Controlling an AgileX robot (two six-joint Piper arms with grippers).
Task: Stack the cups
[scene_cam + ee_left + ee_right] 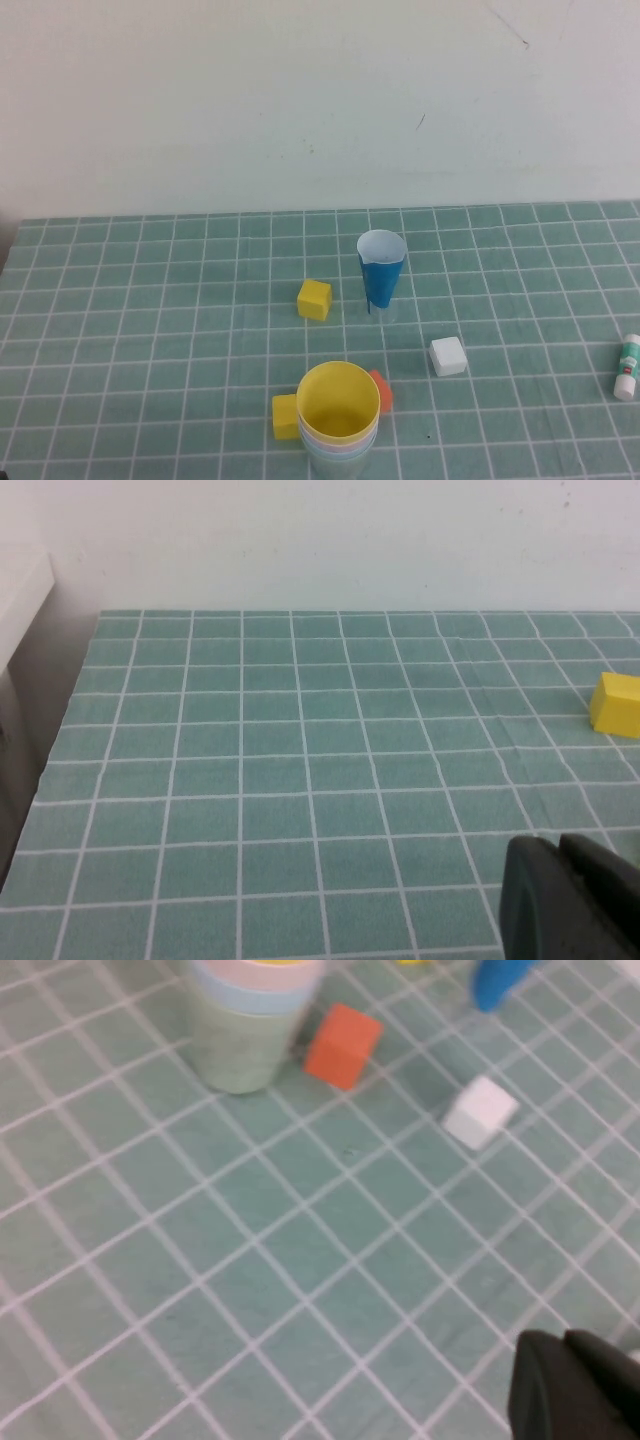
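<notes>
High view shows all the cups (338, 420) but the blue one, which stands apart farther back, already nested in one upright stack near the front edge of the tabletop (150, 300), about midway along it: the yellow cup (338, 398) sits on top, with pink, light blue and pale green rims banded beneath it. An orange block (381, 391) lies just beside the stack on its right, and a yellow block (285, 416) just beside it on its left. Neither arm appears in that view. The right gripper (575, 1385) hangs over bare tabletop with its fingers pressed together and nothing between them; in its wrist view the stack (250, 1025) stands well apart from it, beyond the orange block (343, 1046) and the white block (480, 1111). The left gripper (565, 895) is likewise pressed together and empty, over bare grid cloth, with only another yellow block (614, 704) in sight. By my reading the stacking looks not yet done; the right arm seems the nearer one if the stack needs any touch, reaching down along its upright axis.
</notes>
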